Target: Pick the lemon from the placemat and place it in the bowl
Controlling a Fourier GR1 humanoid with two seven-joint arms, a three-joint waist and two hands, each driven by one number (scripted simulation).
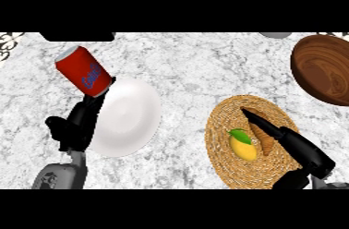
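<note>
A yellow lemon with a green leaf lies on the round woven placemat at the lower right. My right hand hovers over the mat just right of the lemon, fingers straight and pointing up-left, holding nothing. The dark wooden bowl stands at the upper right edge, partly cut off by the view. My left hand is at the lower left, beside a white plate, holding up a red soda can.
A white plate lies left of centre, touching my left hand. A red soda can is held tilted in my left hand just above it. A grey object peeks in at the top edge. Marble counter lies between the plate and the placemat.
</note>
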